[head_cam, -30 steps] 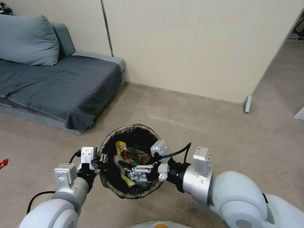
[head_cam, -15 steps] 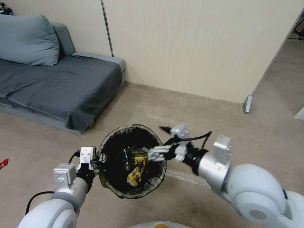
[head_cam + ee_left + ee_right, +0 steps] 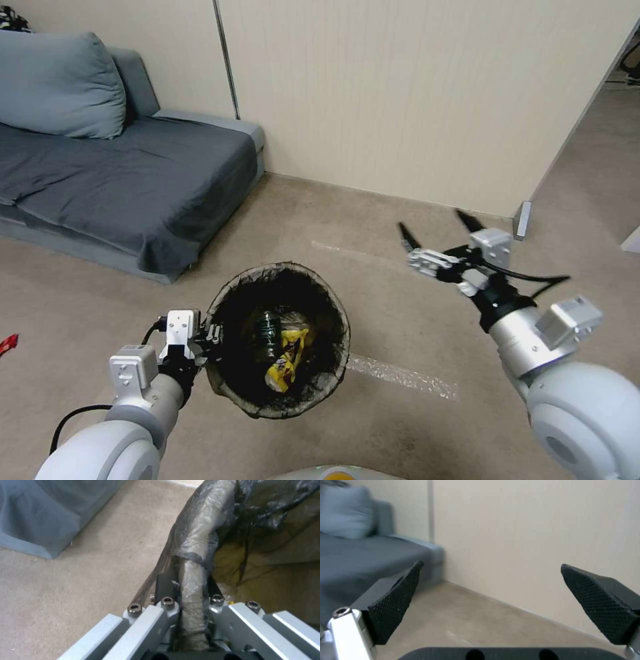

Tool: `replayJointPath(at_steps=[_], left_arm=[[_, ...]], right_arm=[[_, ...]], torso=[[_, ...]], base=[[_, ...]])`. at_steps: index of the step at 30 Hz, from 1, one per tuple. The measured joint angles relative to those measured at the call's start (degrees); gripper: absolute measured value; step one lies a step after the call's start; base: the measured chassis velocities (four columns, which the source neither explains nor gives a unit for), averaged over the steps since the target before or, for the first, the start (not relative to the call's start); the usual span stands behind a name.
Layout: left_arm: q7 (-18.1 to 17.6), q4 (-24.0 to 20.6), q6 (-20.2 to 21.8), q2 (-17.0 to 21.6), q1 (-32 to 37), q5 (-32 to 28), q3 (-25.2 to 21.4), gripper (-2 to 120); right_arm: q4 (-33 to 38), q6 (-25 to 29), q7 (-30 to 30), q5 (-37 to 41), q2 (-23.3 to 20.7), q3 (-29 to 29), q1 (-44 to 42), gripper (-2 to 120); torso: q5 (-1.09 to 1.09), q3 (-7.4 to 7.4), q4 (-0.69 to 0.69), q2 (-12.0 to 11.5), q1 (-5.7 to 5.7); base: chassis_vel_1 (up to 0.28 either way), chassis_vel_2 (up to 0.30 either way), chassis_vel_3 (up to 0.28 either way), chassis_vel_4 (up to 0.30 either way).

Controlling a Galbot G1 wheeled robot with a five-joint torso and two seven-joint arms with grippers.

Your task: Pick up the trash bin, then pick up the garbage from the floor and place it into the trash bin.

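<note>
The trash bin (image 3: 287, 267), lined with a dark bag, hangs just above the carpet in front of me. My left gripper (image 3: 212, 333) is shut on its near-left rim; the left wrist view shows the bag-covered rim (image 3: 193, 562) pinched between the fingers of that gripper (image 3: 186, 582). Inside the bin lie a clear bottle with a green label (image 3: 267, 329) and a yellow snack wrapper (image 3: 287, 357). My right gripper (image 3: 437, 229) is open and empty, raised to the right of the bin; in its wrist view the gripper (image 3: 493, 590) faces the wall, pads (image 3: 395, 602) wide apart.
A small red wrapper (image 3: 7, 343) lies on the carpet at the far left. A clear plastic strip (image 3: 400, 377) lies on the floor right of the bin. A grey sofa (image 3: 127, 180) stands at the left, a beige wall (image 3: 400, 100) behind, and a doorway opening at the right.
My right gripper has come out of the bin, risen and swung right, open. The yellow wrapper it held now lies inside the bin. The left gripper and bin have stayed put.
</note>
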Motion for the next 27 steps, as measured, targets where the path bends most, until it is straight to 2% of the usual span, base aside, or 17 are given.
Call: replayJointPath(at_steps=[5,6,7,8,12,15,16,17,19,21,27], left_arm=[[0.05,0.0,0.0,0.0,0.02,0.09,0.0,1],[0.34,0.0,0.01,0.05,0.09,0.34,-0.06,1],[0.4,0.0,0.01,0.07,0.09,0.39,-0.07,1],[0.69,0.0,0.01,0.1,0.11,0.72,-0.14,1],[0.87,0.0,0.01,0.16,0.1,1.01,-0.2,1],[1.09,0.0,0.01,0.23,0.1,1.47,-0.26,1],[1.73,0.0,0.02,0.23,0.0,2.06,-0.23,1],[2.23,0.0,0.02,0.12,0.03,2.61,0.08,1],[2.38,0.0,0.01,0.05,0.1,2.78,0.19,1],[2.73,0.0,0.01,-0.13,0.36,3.13,0.38,1],[2.73,0.0,0.02,0.36,0.49,2.88,-0.38,1]], right_arm=[[-0.26,0.37,-0.17,-0.71,0.62,0.2,-0.6,100],[-1.84,2.04,-0.71,-4.68,4.79,0.61,-3.83,100],[-2.02,2.23,-0.75,-5.19,5.29,0.61,-4.16,100],[-2.72,3.18,-0.92,-7.56,7.62,0.57,-5.39,100],[-3.2,3.84,-1.06,-9.19,9.21,0.45,-6.14,100],[-3.61,4.75,-1.48,-11.07,10.46,0.34,-6.64,100],[-4.68,8.11,-4.02,-17.14,12.77,0.49,-8.45,100],[-5.43,11.02,-6.13,-21.58,17.3,0.45,-11.59,100],[-5.58,11.65,-6.49,-22.27,18.29,0.44,-12.11,100],[-7.37,15.07,-7.38,-24.77,23.0,0.72,-13.81,100],[-7.11,16.65,-8.89,-24.5,24.8,2.66,-16.3,100]], torso=[[-0.02,0.0,0.01,0.0,0.0],[-0.02,0.0,0.0,0.0,0.0],[-0.02,0.0,0.0,0.0,0.0],[0.0,0.0,0.0,0.0,0.0],[-0.01,0.0,-0.04,0.0,0.0],[-0.04,0.0,0.03,0.0,0.0],[-0.06,0.0,0.09,0.0,0.0],[-0.01,0.0,-0.02,0.0,0.0],[-0.02,0.0,-0.02,0.0,0.0],[-0.02,0.0,0.01,0.0,0.0],[-0.03,0.0,0.02,0.0,0.0]], base=[[0.0,0.0,0.0,0.0],[0.0,0.0,0.0,0.0],[0.0,0.0,0.0,0.0],[0.0,0.0,0.0,0.0],[0.008,0.012,0.015,0.008],[0.034,0.038,0.015,0.019],[0.051,0.061,0.033,0.05],[0.074,0.077,0.082,0.065],[0.074,0.077,0.082,0.065],[0.092,0.091,0.089,0.101],[0.099,0.096,0.101,0.1]])
